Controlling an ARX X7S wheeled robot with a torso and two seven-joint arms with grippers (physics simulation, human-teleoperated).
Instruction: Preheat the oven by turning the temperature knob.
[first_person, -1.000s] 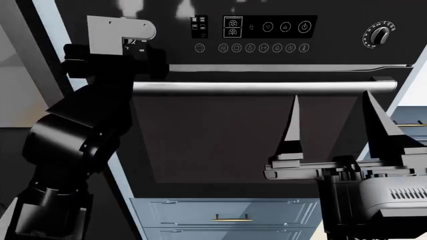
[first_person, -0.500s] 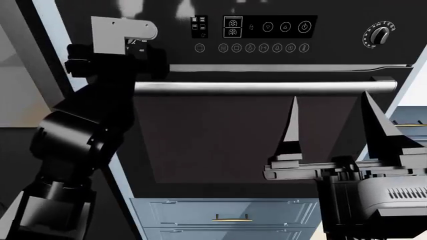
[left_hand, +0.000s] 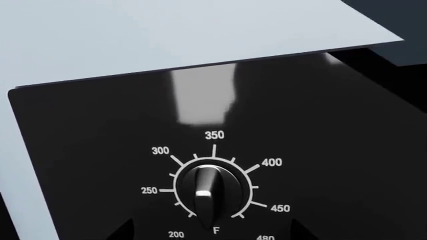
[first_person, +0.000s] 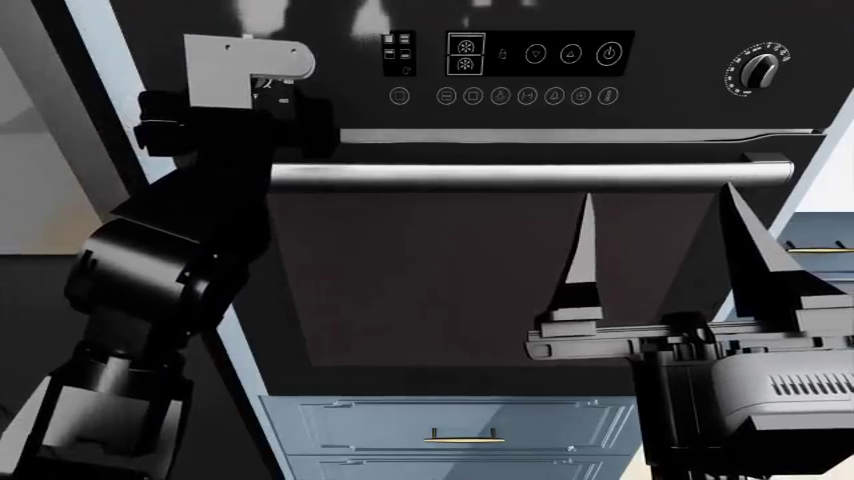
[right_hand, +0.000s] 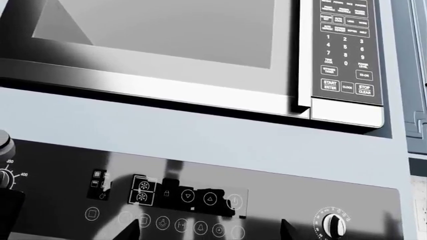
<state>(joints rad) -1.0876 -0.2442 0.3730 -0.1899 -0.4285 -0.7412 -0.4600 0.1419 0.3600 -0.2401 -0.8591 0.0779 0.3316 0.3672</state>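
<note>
The left gripper (first_person: 254, 85) was parked right at the oven's (first_person: 534, 280) upper-left corner where the temperature knob (left_hand: 207, 192) sat, though I couldn't tell if it was spread or closed. The right gripper (first_person: 661, 250) hung spread wide in front of the door glass, well apart from that knob.

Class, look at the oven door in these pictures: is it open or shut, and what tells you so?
Shut. In the head view the oven door's dark glass sits flush beneath the control panel, and its silver bar handle runs level across the front.

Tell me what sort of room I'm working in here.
Most likely a home kitchen: a built-in black oven with a bar handle, a microwave mounted above it, and blue-grey drawers below.
</note>
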